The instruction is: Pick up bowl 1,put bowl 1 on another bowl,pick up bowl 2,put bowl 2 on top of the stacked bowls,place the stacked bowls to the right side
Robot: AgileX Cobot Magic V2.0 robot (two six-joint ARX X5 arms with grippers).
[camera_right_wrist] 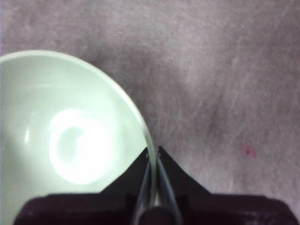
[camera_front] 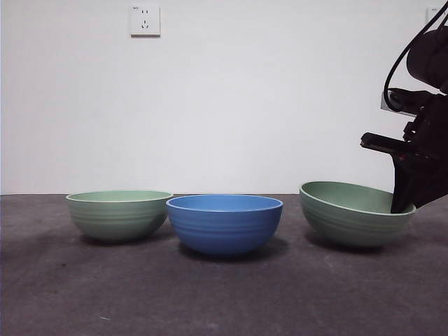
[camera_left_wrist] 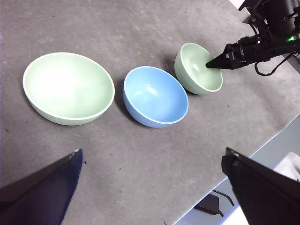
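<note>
Three bowls stand in a row on the dark mat. A sage-green bowl is on the left and the blue ribbed bowl sits in the middle. The other sage-green bowl on the right is tilted, with its rim lower on the gripper's side. My right gripper is shut on that rim, one jaw inside and one outside. My left gripper hangs open high above the mat, holding nothing.
A white wall with a socket stands behind the bowls. The table's edge runs well away from the right bowl's side. Bare mat lies in front of the bowls.
</note>
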